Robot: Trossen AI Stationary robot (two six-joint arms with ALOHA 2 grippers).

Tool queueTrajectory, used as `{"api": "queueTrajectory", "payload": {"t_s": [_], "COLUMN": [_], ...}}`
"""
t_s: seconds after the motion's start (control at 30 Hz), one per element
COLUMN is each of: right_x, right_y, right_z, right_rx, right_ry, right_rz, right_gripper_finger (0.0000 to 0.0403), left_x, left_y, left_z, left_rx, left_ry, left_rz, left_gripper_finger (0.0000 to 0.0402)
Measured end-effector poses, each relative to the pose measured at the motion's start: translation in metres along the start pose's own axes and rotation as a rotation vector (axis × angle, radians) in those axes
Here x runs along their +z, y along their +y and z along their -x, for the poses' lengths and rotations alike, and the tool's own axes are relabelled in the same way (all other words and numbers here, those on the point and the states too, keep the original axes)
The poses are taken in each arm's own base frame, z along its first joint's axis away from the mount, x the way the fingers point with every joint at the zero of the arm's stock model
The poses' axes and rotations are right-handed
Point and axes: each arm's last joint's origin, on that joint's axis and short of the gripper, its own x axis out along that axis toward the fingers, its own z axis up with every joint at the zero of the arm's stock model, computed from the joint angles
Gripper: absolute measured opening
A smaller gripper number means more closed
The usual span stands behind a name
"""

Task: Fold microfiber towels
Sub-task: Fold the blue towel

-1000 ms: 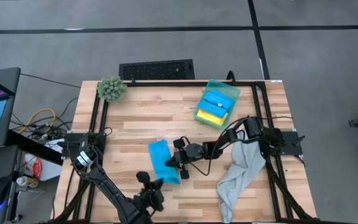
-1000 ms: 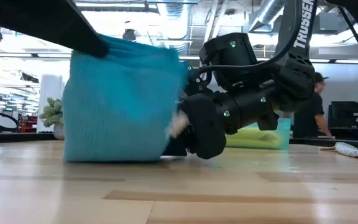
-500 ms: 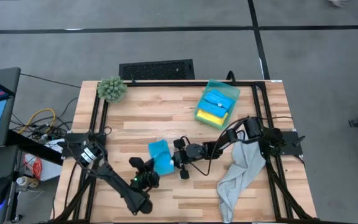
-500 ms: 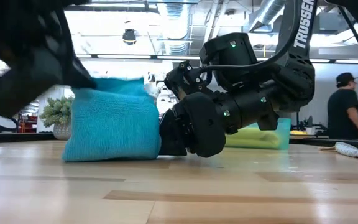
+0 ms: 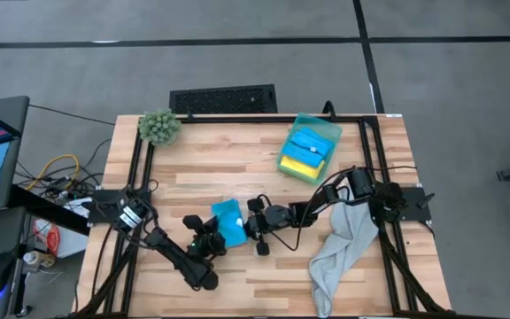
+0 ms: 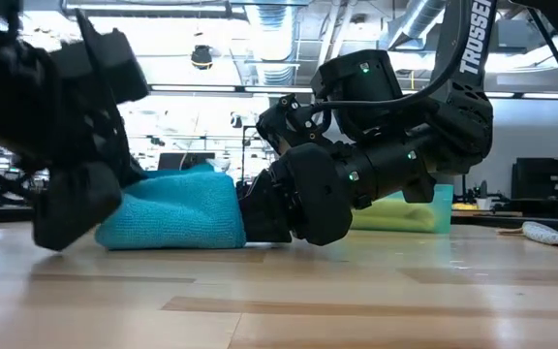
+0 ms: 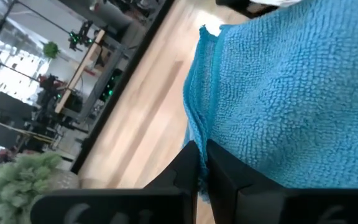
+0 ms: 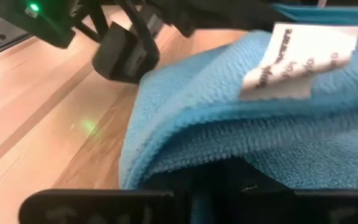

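Down at the middle of the wooden surface point(image 5: 237, 173), the blue towel point(image 5: 227, 221) is lying folded over on itself into a small square, and both arms are crowding in on it. On one side the left end effector point(image 5: 209, 241) is pressing low against the towel's edge, its fingers point(image 7: 194, 163) squeezed together on a thin lip of blue cloth, as the left wrist view is showing up close. On the other side the right end effector point(image 5: 249, 227) is lying nearly flat on the wood, its dark fingers point(image 8: 229, 177) tucked under the towel's folded edge and pinching the lower layers, with the white care label point(image 8: 301, 59) sitting on top of the fold. From the low view the towel point(image 6: 174, 210) is resting as a plump bundle between the two dark wrists.

Over at the back of the surface, right of centre, a translucent green bin point(image 5: 309, 147) is holding another blue towel point(image 5: 308, 142) stacked with a yellow towel point(image 5: 298, 165). Near the right arm's base, the pale grey towel point(image 5: 341, 245) is sprawling unfolded, one end hanging toward the front edge. At the far left corner, a fuzzy green plant point(image 5: 159, 128) is sitting well apart from the action.
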Motion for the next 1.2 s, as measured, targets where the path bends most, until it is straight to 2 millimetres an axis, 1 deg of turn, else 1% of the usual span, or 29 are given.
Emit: {"api": "queueTrajectory", "payload": {"t_s": [0.27,0.43,0.5,0.73,0.8,0.9,1.0,1.07,1.2], "right_x": [0.000,0.000,0.000,0.000,0.000,0.000,0.000,0.000,0.000], "right_y": [0.000,0.000,0.000,0.001,0.001,0.001,0.001,0.001,0.001], "right_z": [0.000,0.000,0.000,0.000,0.000,0.000,0.000,0.000,0.000], "right_rx": [0.003,0.005,0.007,0.012,0.012,0.012,0.012,0.013,0.017], "right_ry": [0.000,0.000,0.001,0.001,0.000,0.001,0.001,0.001,0.001], "right_rz": [-0.008,-0.012,-0.018,-0.019,-0.019,-0.026,-0.031,-0.034,-0.042], "right_gripper_finger": [0.0065,0.0065,0.0065,0.0065,0.0065,0.0065,0.0065,0.0065,0.0065], "left_x": [0.003,0.004,0.004,0.004,0.005,0.008,0.019,0.024,0.032], "left_y": [-0.001,0.000,0.002,0.005,0.005,0.009,0.017,0.017,0.011], "left_z": [-0.017,-0.020,-0.019,-0.021,-0.021,-0.017,-0.012,-0.009,0.006], "left_rx": [0.012,0.012,0.020,0.041,0.043,0.075,0.109,0.104,0.045], "left_ry": [0.050,0.108,0.129,0.199,0.175,0.137,0.117,0.087,-0.066], "left_rz": [0.041,0.042,0.036,0.038,0.017,-0.057,-0.089,-0.061,0.031], "left_gripper_finger": [0.0013,0.0016,0.0026,0.0079,0.0088,0.0096,0.0099,0.0099,0.0099]}}
